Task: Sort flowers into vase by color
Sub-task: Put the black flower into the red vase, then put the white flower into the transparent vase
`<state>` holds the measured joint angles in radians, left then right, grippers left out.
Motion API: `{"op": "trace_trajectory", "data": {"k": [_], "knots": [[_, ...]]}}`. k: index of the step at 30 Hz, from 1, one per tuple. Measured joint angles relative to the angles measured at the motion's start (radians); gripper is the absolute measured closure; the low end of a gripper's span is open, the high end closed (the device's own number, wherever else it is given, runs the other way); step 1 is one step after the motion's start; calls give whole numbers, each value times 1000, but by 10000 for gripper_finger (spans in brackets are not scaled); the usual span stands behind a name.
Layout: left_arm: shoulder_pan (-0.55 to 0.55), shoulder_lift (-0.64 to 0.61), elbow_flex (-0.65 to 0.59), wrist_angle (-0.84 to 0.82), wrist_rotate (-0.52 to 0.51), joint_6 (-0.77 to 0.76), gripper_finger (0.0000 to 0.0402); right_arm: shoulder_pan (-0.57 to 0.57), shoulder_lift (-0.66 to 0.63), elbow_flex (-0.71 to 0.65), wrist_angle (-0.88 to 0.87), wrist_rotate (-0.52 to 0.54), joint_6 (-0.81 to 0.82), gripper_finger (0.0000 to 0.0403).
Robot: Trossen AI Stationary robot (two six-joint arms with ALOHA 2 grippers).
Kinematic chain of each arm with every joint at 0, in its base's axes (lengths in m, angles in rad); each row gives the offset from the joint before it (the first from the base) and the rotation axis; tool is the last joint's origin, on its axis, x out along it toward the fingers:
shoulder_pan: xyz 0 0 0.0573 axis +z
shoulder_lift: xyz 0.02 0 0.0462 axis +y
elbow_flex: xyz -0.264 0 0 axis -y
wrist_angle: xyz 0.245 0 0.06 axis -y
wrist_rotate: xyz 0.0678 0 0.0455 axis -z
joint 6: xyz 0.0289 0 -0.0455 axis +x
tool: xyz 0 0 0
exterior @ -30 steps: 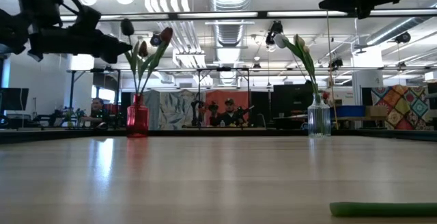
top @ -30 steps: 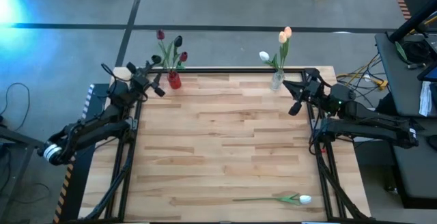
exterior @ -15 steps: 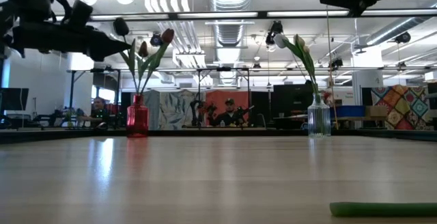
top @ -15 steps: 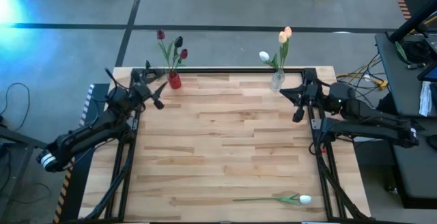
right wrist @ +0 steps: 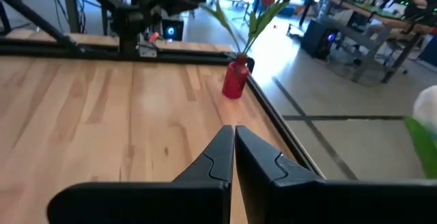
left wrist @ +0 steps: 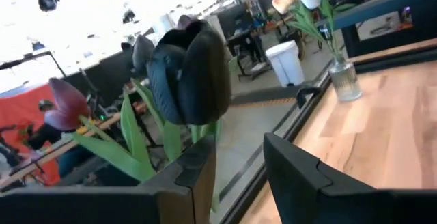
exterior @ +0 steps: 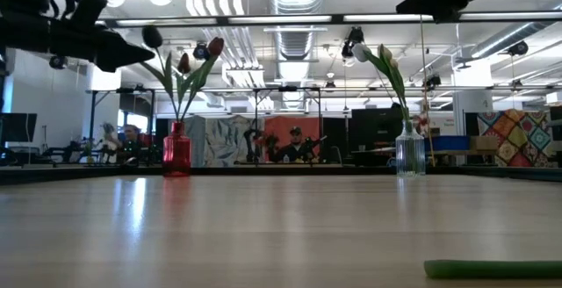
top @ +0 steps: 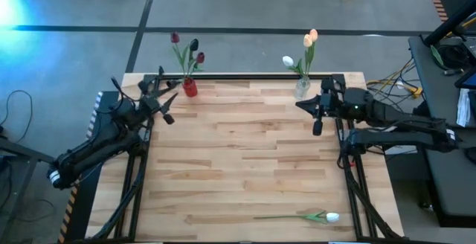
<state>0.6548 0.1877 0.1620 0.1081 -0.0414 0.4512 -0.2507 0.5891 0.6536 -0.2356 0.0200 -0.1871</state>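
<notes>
The left tool (top: pixel 165 101) is held up off the counter (top: pixel 245 155) at its far left corner, fingers (left wrist: pixel 198 173) parted with nothing between them. Just beyond it sits a red vase (top: pixel 190 88), so close that a black tulip head (left wrist: pixel 191 74) fills the left wrist view, with a maroon one (left wrist: pixel 65 104) beside it. Three dark flowers (top: pixel 187 50) are seen in that vase from above.

The right tool (top: pixel 317 114) is raised at the far right corner, its fingers (right wrist: pixel 215 156) pressed together and empty. Right next to it a clear vase (top: pixel 301 88) is found, with light flowers (top: pixel 301 47) (white and peach) standing in it. Straight ahead of this tool, across the counter, the red vase shows up in its wrist view.

One more white tulip (top: pixel 316 216) is left lying flat at the near edge of the counter, well apart from both tools, on the right tool's side. Only its green stem is caught in the low view.
</notes>
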Motion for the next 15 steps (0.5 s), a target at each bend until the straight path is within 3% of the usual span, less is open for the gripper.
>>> {"op": "trace_trajectory", "data": {"k": [4, 7, 15], "knots": [[-5, -51, 67, -166, 39, -12, 293, 10, 27, 28, -12, 3, -20, 394], [-22, -78, 67, -157, 132, -26, 299, 13, 50, 76, -55, 6, -38, 394], [-146, -97, 53, -170, 138, -54, 333, 37, 104, 146, -119, 6, -40, 394]]}}
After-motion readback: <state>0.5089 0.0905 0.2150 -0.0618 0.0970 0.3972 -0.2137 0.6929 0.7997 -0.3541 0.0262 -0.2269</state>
